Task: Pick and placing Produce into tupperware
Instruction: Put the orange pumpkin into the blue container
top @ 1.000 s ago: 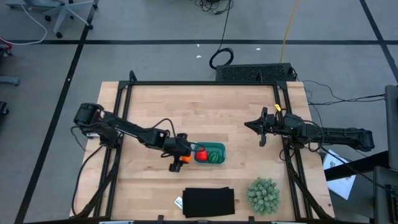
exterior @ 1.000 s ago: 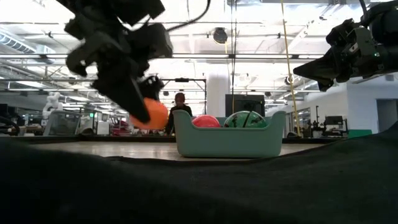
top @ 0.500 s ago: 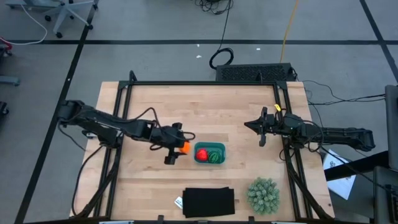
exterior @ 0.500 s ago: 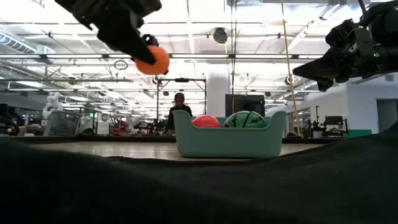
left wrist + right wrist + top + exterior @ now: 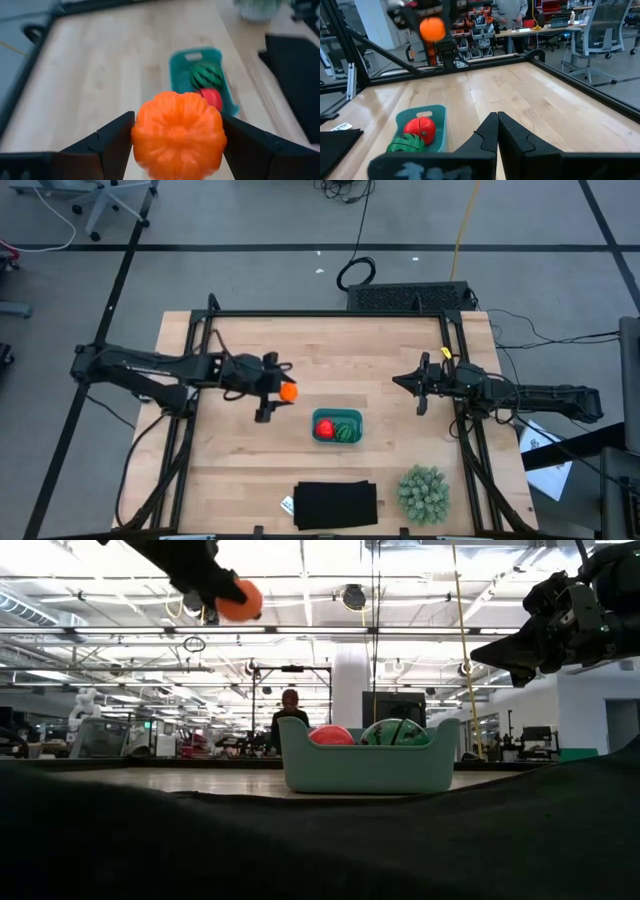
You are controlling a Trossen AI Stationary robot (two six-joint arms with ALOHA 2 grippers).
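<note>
We can read no writing on anything here. Nearest us the black mat [image 5: 335, 505] and spiky plant ball [image 5: 423, 493] lie on the pale wooden bench [image 5: 380, 360]. Beyond them the teal tupperware [image 5: 337, 427] holds the red fruit [image 5: 324, 427] and the dark green one [image 5: 346, 430]. Up and to its left, the left pincer [image 5: 283, 392] pinches the orange fruit [image 5: 289, 392], held high above the bench. The right pincer [image 5: 420, 383], pressed together, hangs well apart at the right. In the workshop behind, a person [image 5: 290, 720] stands.
</note>
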